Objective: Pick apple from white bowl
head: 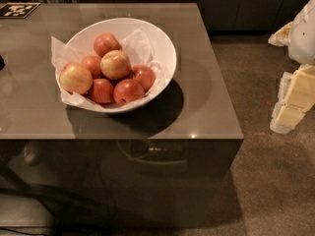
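Note:
The white bowl (162, 43), lined with crinkled white paper, stands on the grey-brown table and holds several apples. The apple (76, 77), pale yellow-green with a pinkish-red blush, lies at the bowl's left edge. Another pale yellow-pink apple (115, 64) rests on top of the pile in the middle. Deep red apples (128, 91) lie around them. My gripper (294, 100), cream-yellow under a white arm part, hangs at the far right of the view. It is beyond the table's right edge, over the floor and well away from the bowl.
The table (206, 107) has its front edge low in the view and its right edge near the bowl. A black-and-white tag (17, 10) lies at its far left corner. Dark cabinets (236, 4) line the back. Brown carpet (266, 181) lies to the right.

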`<state>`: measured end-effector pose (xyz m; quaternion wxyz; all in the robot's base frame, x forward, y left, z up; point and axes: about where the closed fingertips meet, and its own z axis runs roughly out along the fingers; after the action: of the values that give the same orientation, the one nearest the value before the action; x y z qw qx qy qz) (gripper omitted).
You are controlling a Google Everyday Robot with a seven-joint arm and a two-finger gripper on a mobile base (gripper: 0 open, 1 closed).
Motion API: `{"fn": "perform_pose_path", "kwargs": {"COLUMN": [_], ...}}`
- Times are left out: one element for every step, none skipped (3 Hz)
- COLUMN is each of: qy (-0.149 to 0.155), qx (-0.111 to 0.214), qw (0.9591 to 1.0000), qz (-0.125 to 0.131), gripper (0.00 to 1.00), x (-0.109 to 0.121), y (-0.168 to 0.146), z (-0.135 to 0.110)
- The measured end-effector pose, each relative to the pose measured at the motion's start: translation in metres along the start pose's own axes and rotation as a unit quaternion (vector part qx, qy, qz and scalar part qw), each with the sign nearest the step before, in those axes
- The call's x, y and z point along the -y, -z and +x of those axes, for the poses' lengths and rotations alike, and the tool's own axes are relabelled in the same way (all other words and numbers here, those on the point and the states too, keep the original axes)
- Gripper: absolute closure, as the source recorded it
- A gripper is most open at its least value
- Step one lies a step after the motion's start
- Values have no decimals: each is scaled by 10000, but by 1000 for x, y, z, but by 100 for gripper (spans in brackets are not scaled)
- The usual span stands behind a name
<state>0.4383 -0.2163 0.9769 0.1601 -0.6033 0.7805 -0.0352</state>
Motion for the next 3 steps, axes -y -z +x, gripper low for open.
{"fn": "perform_pose_path", "kwargs": {"qy": [44, 77, 464], "qx": [22, 29, 102], "qw": [10000, 10000, 9989], "qz": [30, 25, -51], "gripper": [0, 0, 0], "x": [2, 3, 8], "y": [2, 3, 9], "z": [-9, -15, -66]}}
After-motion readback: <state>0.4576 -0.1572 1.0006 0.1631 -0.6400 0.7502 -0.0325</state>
